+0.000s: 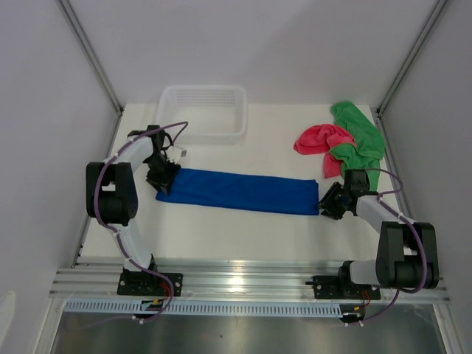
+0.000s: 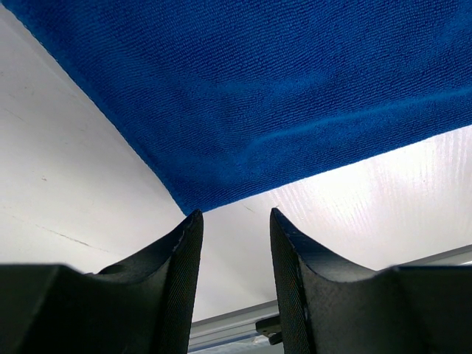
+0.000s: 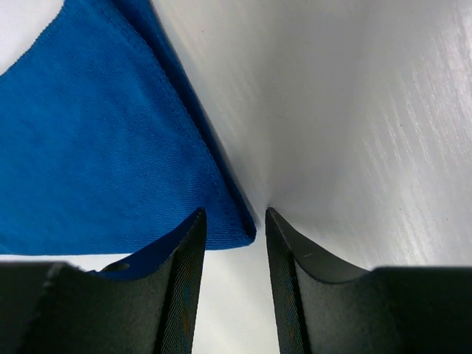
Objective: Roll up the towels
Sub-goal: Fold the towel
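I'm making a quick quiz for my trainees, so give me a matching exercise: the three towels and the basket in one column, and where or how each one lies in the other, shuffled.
Things:
1. blue towel
2. green towel
3. pink-red towel
4. white basket

Places or states:
A. crumpled at the far right
B. at the far edge, left of centre
C. flat in a long strip across the middle
D. bunched in a heap just left of another towel

Pairs: 1-C, 2-A, 3-D, 4-B
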You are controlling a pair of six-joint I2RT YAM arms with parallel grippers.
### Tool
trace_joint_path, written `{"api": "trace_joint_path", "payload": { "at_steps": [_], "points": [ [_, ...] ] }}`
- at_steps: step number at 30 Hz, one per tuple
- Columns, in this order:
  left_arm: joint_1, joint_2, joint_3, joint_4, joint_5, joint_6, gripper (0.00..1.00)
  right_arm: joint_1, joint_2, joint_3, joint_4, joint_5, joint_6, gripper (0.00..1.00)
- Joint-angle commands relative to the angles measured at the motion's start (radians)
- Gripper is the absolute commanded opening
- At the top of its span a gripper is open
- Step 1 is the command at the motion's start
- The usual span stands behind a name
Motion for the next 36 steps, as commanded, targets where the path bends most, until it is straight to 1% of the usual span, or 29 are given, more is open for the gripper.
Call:
{"api": "trace_joint_path", "payload": {
  "at_steps": [1,3,5,7,8,9,16,18,19,22,36],
  "points": [
    [0.002,-0.031,-0.005,0.012,0.005,-0.005,0.45,0.012,0.023,-0.016,0.015,0.023,0.002,0.42],
    [0.002,-0.031,-0.008,0.014,0.005,-0.005,0.45,0.02,0.034,-0.022,0.016,0.032,0.0,0.42],
    [0.002,-0.029,-0.006,0.014,0.005,-0.006,0.45,0.022,0.054,-0.028,0.021,0.021,0.002,0.39],
    [0.002,-0.031,-0.009,0.015,0.005,-0.006,0.45,0.022,0.071,-0.036,0.032,0.011,0.011,0.35],
    [0.002,-0.029,-0.008,0.015,0.007,-0.008,0.45,0.022,0.072,-0.038,0.032,0.008,0.014,0.29],
    [0.001,-0.029,-0.008,0.015,0.007,-0.008,0.45,0.022,0.074,-0.038,0.035,0.006,0.019,0.28],
    [0.002,-0.018,0.007,0.009,0.008,-0.009,0.45,0.022,0.077,-0.036,0.069,-0.017,0.037,0.23],
    [0.002,-0.017,0.007,0.01,0.008,-0.008,0.45,0.022,0.085,-0.038,0.07,-0.016,0.037,0.17],
    [0.002,-0.018,0.009,0.007,0.007,-0.005,0.45,0.022,0.082,-0.038,0.07,-0.011,0.036,0.1],
    [0.004,-0.02,0.012,0.006,0.0,0.0,0.45,0.006,0.06,-0.035,0.064,-0.005,0.03,0.0],
    [0.009,-0.023,0.023,0.0,-0.006,0.0,0.45,-0.09,-0.067,0.008,-0.002,-0.017,-0.085,0.0]
  ]
}}
